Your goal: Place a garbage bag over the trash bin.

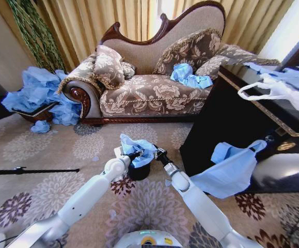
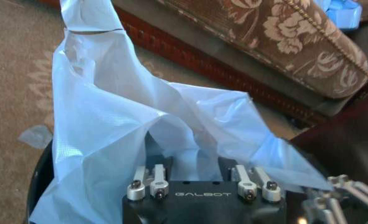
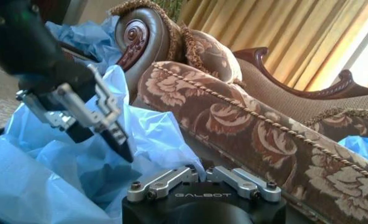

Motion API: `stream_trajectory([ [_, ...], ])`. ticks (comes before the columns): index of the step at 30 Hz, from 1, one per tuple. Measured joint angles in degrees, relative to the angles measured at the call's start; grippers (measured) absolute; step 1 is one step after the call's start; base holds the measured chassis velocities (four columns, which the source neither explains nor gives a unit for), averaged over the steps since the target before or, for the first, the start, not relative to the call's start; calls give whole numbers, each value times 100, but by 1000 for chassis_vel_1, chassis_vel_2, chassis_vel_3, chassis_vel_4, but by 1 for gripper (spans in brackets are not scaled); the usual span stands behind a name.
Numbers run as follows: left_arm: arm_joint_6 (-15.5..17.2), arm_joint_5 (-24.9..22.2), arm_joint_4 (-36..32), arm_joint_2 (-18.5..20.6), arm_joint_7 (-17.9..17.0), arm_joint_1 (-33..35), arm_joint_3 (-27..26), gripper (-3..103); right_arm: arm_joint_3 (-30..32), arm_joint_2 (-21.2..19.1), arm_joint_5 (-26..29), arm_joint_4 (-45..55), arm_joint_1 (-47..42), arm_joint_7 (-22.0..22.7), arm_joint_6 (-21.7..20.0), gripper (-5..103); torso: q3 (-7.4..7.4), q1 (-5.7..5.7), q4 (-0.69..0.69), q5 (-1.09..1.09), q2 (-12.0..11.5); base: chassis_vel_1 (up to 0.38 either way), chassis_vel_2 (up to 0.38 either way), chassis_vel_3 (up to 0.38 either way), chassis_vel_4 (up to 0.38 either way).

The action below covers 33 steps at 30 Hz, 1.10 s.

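item: thin light-blue plastic garbage bag (image 1: 140, 149), draped over small black cylindrical trash bin (image 1: 139, 171), centre floor. i had left gripper (image 1: 135, 154) and right gripper (image 1: 157, 153) there; left half open, whether moving untellable; right shut. step: fitting bag. next, i judged: spreading mouth around rim.

a living room: ornate sofa (image 1: 154, 77), curtains (image 1: 97, 20), floral carpet (image 1: 46, 155).
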Motion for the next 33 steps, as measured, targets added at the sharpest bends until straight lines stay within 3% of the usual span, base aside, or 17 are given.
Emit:
stream_trajectory([
  [4, 5, 148, 58, 27, -32, 8, 24, 44, 15, -10, 15, 3, 19, 0, 13, 0, 0, 0, 1, 1, 0, 0, 0, 0, 0],
  [7, -38, 187, 122, 17, -53, 12, 24, 34, 20, -3, 21, -17, 34, -1, 23, 0, 0, 0, 1, -1, 0, 0, 0, 0, 0],
  [11, -116, 156, 199, 0, 94, 8, -8, 14, 17, 5, 25, -34, 46, 0, 25, 0, 0, 0, 1, 0, 0, 0, 0, 0, 0],
  [13, -133, 133, 199, 2, 142, 7, -12, 14, 14, 5, 26, -35, 48, 3, 25, 0, 0, 0, 1, 0, 0, 0, 0, 0, 0],
  [16, -194, 110, 171, 49, 304, 12, -20, 1, 14, 6, 26, -55, 59, 15, 25, 0, 0, 0, 0, 0, 0, 0, 0, 0, 0],
  [21, -275, 103, 47, 177, 548, 101, -74, 0, 6, 29, 53, -75, 72, 93, 20, 0, 0, 0, 0, -1, 0, 0, 0, 0, 0],
  [25, -319, 3, -145, 415, 874, 297, -244, 0, -111, 84, 219, -97, 94, 476, -91, 0, 0, 0, 2, 0, 0, 0, 0, 0, 0],
  [33, -513, -514, -729, 949, 1734, 735, -638, 0, -116, 114, 495, -74, 147, 672, -291, 0, 0, 0, 1, -1, 0, 0, 0, 0, 0],
])
